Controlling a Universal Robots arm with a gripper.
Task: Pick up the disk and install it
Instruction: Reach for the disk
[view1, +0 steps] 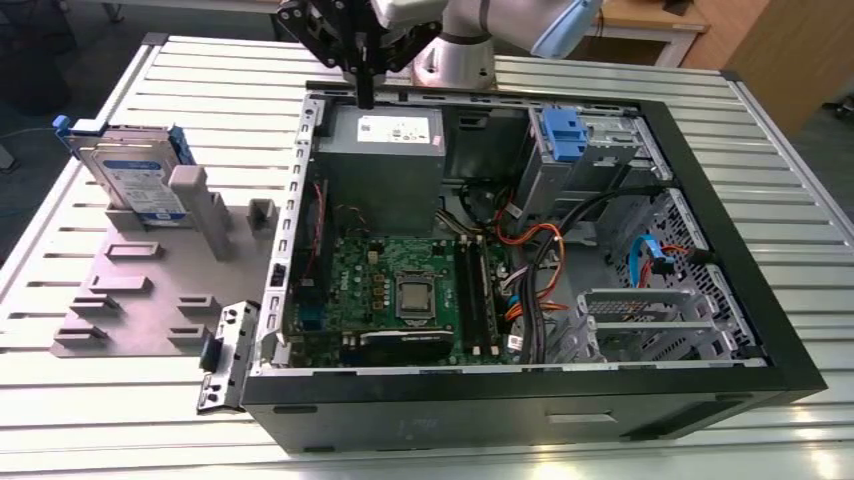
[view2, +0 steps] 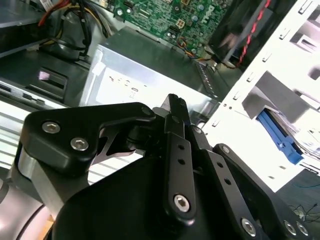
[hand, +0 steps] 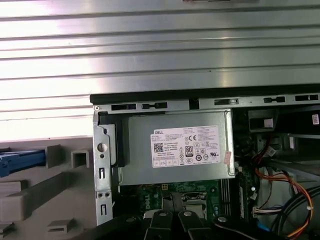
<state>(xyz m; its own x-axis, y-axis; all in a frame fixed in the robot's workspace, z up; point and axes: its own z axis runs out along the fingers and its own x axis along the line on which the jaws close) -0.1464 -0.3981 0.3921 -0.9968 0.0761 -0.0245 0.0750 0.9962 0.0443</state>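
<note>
Currently, the gripper (view1: 364, 98), fingers closed together on nothing, hangs above the edge of the computer case (view1: 534, 405) by its power supply (view1: 380, 175); the disk (view1: 134, 172) stands upright in a grey holder (view1: 134, 300) beside the case.

A slatted metal table (view1: 80, 400) carries an open computer case (view1: 534, 405) beside a grey fixture plate (view1: 147, 290).

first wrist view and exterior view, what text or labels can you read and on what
White sticker on the power-supply box: rows of fine print and marks, too small to quote reliably.
Label on the disk: white and blue, too blurred to read.
Green circuit board: markings too small to read.
</note>
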